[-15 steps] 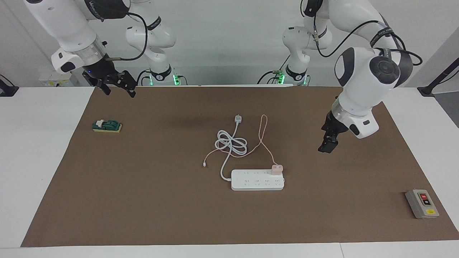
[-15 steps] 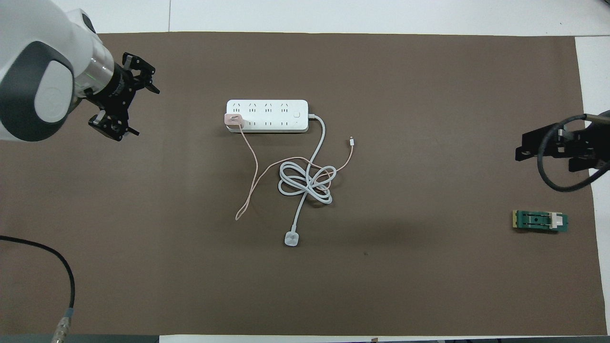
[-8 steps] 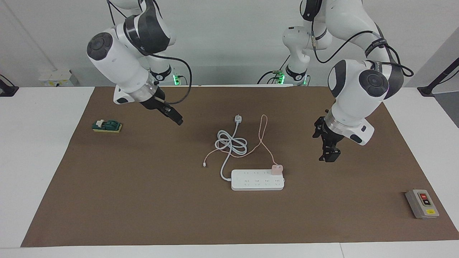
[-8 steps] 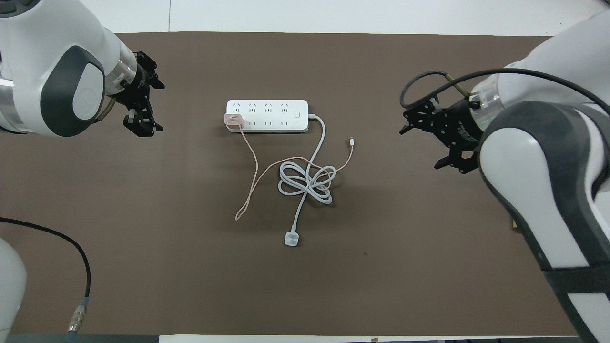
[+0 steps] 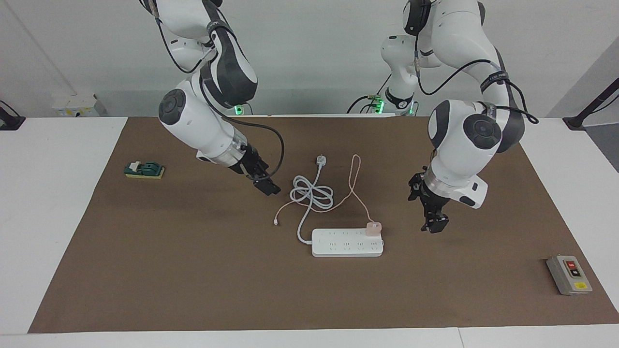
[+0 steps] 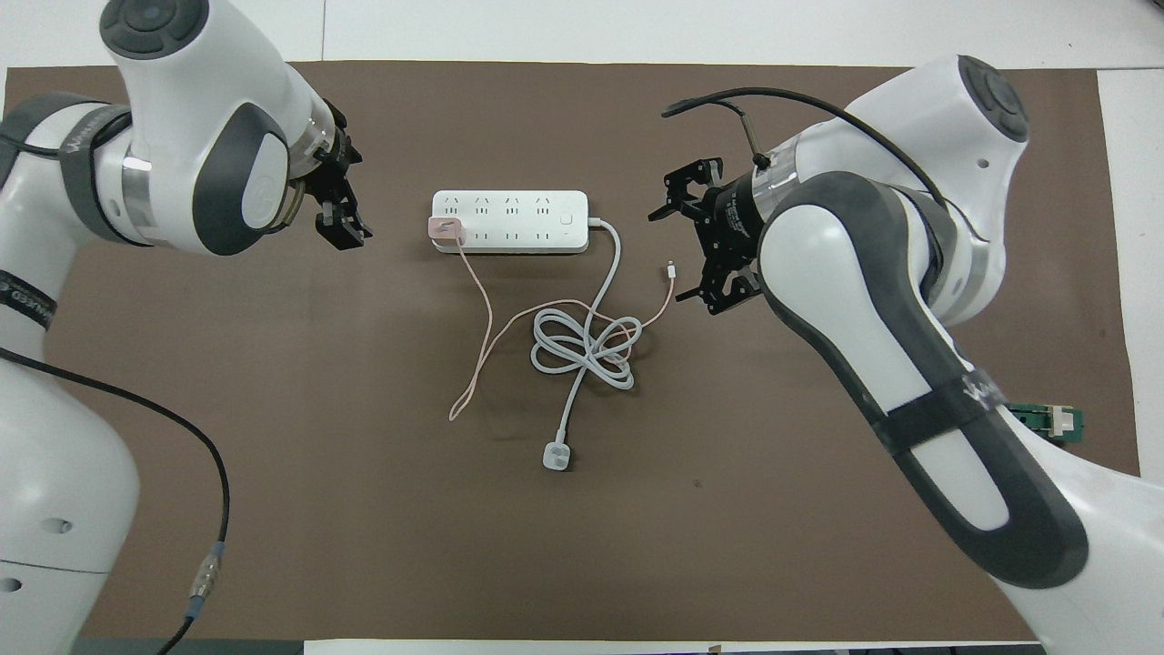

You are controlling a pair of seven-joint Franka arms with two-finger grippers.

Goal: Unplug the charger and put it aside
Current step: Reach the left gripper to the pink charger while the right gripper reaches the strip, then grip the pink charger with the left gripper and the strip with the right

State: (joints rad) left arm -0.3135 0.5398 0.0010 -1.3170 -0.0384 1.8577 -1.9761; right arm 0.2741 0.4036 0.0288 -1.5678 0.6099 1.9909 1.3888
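Observation:
The pale pink charger (image 5: 374, 228) (image 6: 445, 229) sits plugged into the end of the white power strip (image 5: 347, 242) (image 6: 509, 221) toward the left arm's end. Its thin pink cable (image 5: 357, 191) (image 6: 486, 318) loops toward the robots and crosses the coiled white cord (image 5: 312, 195) (image 6: 582, 346). My left gripper (image 5: 425, 209) (image 6: 356, 202) hangs open and empty well above the mat, beside the strip's charger end. My right gripper (image 5: 267, 187) (image 6: 687, 241) is open and empty over the mat, off the strip's other end and close to the cable's free tip (image 6: 671, 269).
The strip's white plug (image 5: 321, 160) (image 6: 556, 456) lies nearer to the robots than the coil. A green switch block (image 5: 144, 169) (image 6: 1055, 421) sits toward the right arm's end, and a grey box with a red button (image 5: 569, 274) toward the left arm's end.
Both arms have swung in toward the power strip. The right gripper came from the mat's edge near the green block to beside the cord; the left came lower and closer to the charger.

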